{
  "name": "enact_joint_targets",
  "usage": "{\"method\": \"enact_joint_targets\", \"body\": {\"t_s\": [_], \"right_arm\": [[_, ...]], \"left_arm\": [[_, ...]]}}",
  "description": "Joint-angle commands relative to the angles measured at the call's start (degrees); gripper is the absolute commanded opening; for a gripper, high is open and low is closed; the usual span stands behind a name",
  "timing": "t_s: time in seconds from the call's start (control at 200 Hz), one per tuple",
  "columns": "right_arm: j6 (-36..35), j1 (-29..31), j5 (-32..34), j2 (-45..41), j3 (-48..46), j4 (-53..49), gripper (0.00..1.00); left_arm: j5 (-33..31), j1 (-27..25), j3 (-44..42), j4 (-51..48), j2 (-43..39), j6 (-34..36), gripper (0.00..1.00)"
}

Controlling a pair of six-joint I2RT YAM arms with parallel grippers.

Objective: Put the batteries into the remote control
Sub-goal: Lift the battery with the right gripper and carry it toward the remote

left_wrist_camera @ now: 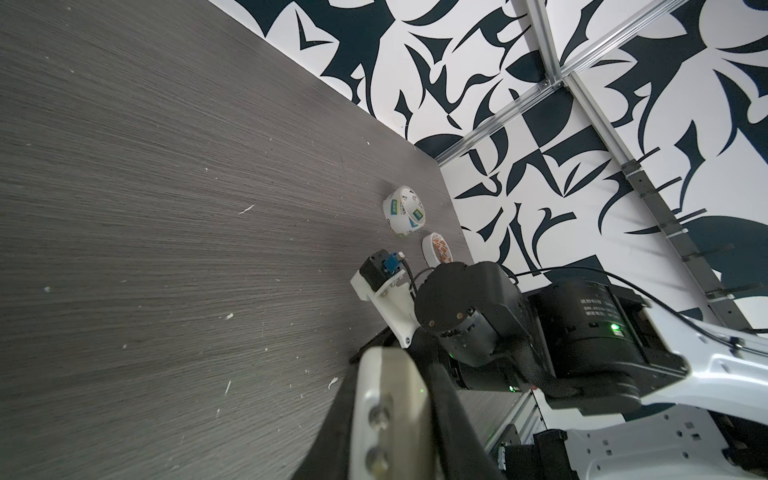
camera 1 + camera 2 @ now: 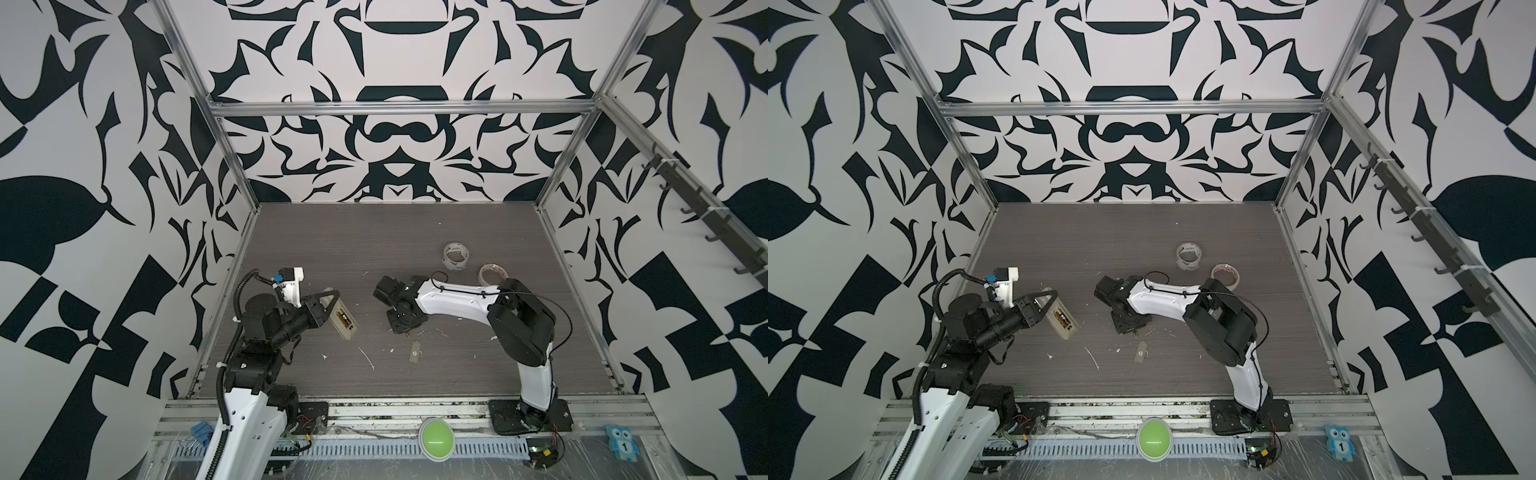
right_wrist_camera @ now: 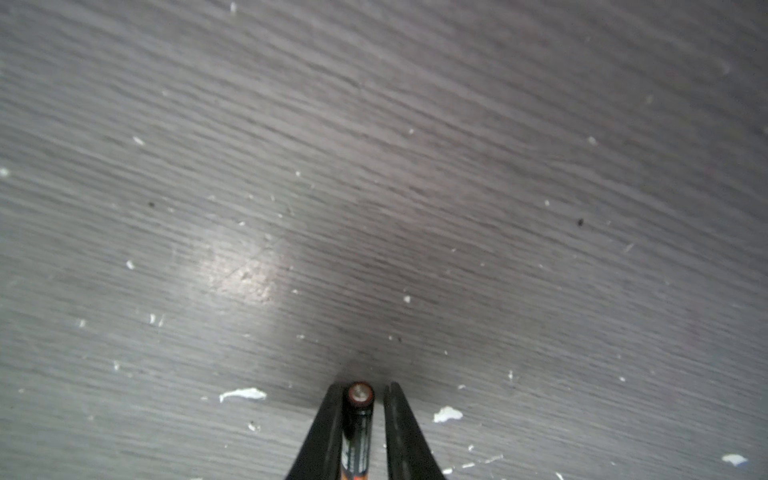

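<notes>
The battery point(image 3: 358, 419) at the right hand point(image 3: 363, 388) runs off the picture's edge.

Bright, even light; both top views bow at the 3 and 9 o'clock edges.
Right wrist view: bench point(image 3: 237, 270) glare patch beyond the battery point(image 3: 358, 419), soft shadow at its tip, grain smeared, perhaps motion blur.

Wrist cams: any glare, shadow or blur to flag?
Right wrist view: bright glare patch on the table, dark shadow just ahead of the battery, which is fairly sharp. Left wrist view: the remote control up close is soft; the printed tape roll crisp.
</notes>
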Motion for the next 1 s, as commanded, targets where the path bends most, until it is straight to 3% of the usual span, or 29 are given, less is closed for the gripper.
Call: {"method": "enact_joint_targets", "body": {"t_s": [0.0, 0.29, 0.995], "right_arm": [[-1.7, 0.1, -2.0, 0.5, -1.7, -0.6, 0.26], [-1.5, 1.1, -2.8, -0.7, -2.7, -0.1, 0.38], [2.1, 3.6, -2.6, -4.3, -7.8, 0.4, 0.37]], "left_arm": [[0.2, 0.2, 0.7, 1.5, -0.8, 0.2, 0.00], [-0.1, 0.2, 0.4, 1.8, -1.1, 0.4, 0.00], [0.4, 0.2, 0.2, 2.4, -0.2, 0.4, 0.00]]}}
